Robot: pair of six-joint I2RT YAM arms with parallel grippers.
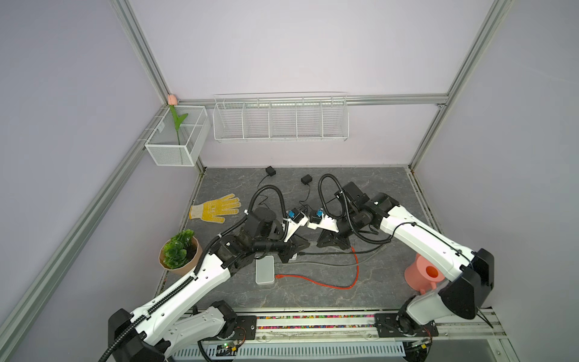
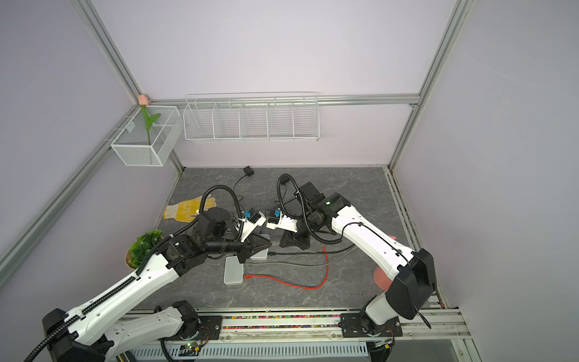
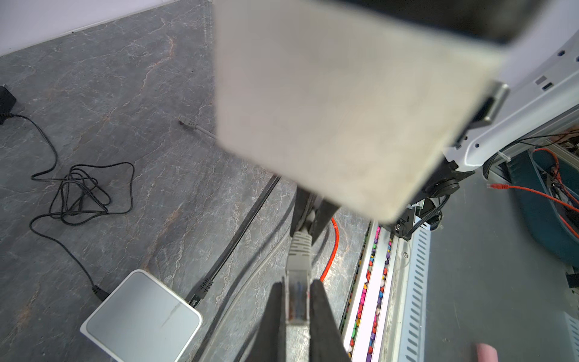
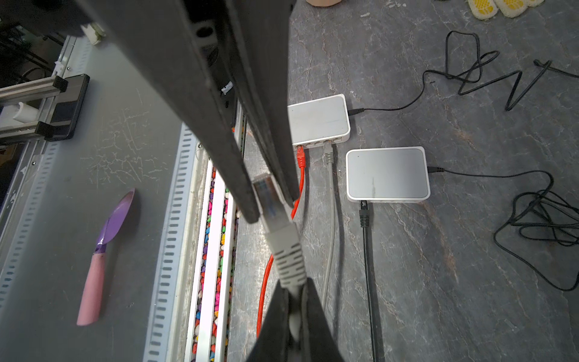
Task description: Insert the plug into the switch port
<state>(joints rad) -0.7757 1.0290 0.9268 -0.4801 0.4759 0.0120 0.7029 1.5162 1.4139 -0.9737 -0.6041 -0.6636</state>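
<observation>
Two grippers meet over the middle of the grey tabletop (image 1: pixel 313 297), and between them we see the grey plug (image 3: pixel 297 296) held off the surface. Our left gripper (image 3: pixel 297 283) is clenched on the plug's clear head; our right gripper (image 4: pixel 294 286) is pinched tight on the grey cable (image 4: pixel 294 324) just behind the ribbed boot (image 4: pixel 289 260). In both top views a white switch (image 1: pixel 264 269) lies at about 8 o'clock from that meeting point, apart from the plug; a second switch (image 4: pixel 387 174) sits beside it, largely hidden under the left gripper from above. Through the right wrist camera we find a red plug (image 4: pixel 300 156) and a second grey plug (image 4: pixel 328 155) seated in the white switch, and a black plug (image 4: pixel 363 213) at the second switch. A yellow glove (image 1: pixel 216 208) lies at 10 o'clock, a potted plant (image 1: pixel 180 250) at 9 o'clock.
</observation>
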